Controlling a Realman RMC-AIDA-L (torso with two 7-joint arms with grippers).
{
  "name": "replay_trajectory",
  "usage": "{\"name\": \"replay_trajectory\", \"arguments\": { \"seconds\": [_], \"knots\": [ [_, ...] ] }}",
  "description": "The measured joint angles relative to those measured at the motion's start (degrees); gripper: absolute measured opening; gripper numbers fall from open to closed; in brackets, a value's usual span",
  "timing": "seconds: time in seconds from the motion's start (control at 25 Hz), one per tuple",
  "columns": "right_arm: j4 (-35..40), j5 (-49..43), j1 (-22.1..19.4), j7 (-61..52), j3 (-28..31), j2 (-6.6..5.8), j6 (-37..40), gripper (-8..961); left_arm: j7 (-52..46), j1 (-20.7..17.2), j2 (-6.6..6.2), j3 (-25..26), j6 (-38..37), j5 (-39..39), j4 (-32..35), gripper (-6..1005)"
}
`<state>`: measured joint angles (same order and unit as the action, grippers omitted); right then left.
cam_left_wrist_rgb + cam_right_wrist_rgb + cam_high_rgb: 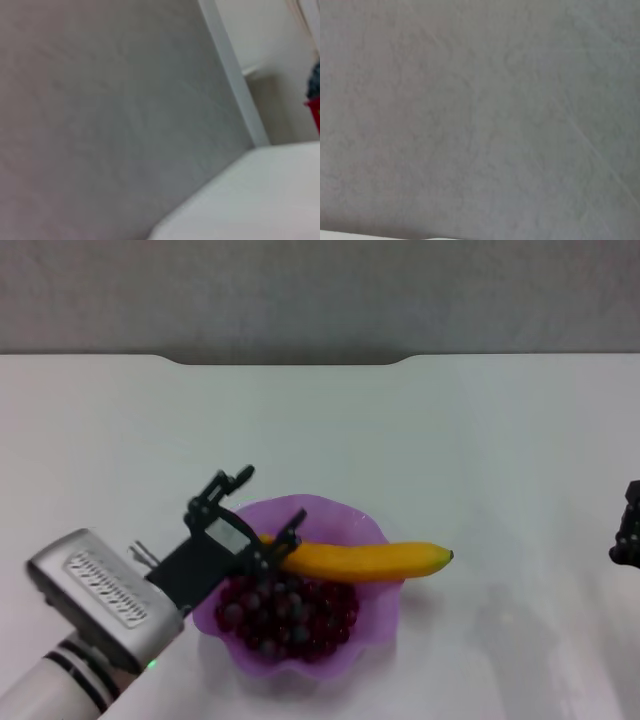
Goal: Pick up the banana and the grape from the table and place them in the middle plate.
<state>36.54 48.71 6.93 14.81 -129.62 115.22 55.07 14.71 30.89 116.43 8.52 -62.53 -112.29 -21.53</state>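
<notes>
The purple scalloped plate (375,615) sits on the white table (450,440) in the head view. The dark red-purple grape bunch (285,615) lies inside it. The yellow banana (370,560) lies across the plate's far part, and its dark tip sticks out over the right rim. My left gripper (265,502) is open over the plate's left rim, next to the banana's left end, holding nothing. My right gripper (627,530) shows only as a dark piece at the right edge of the view. Both wrist views show none of the task's things.
The table's notched far edge (290,360) runs along a grey wall. The left wrist view shows the wall, a white post (230,75) and a corner of the table (260,200). The right wrist view shows grey wall and a strip of the table's edge.
</notes>
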Motion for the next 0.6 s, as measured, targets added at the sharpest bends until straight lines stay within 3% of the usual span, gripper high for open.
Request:
{"name": "replay_trajectory", "arguments": {
  "seconds": [0.28, 0.6],
  "knots": [
    [-0.8, -0.3, 0.2, -2.1, 0.0, -0.09, 0.2, -1, 0.2, -3.7, -0.09, 3.4, -12.9, 0.1, 0.0, 814],
    [-1.3, -0.4, 1.1, -2.1, 0.3, -0.09, 0.3, -1, -1.4, -8.9, -0.07, 13.5, -18.9, 0.5, 0.3, 397]
  ]
}}
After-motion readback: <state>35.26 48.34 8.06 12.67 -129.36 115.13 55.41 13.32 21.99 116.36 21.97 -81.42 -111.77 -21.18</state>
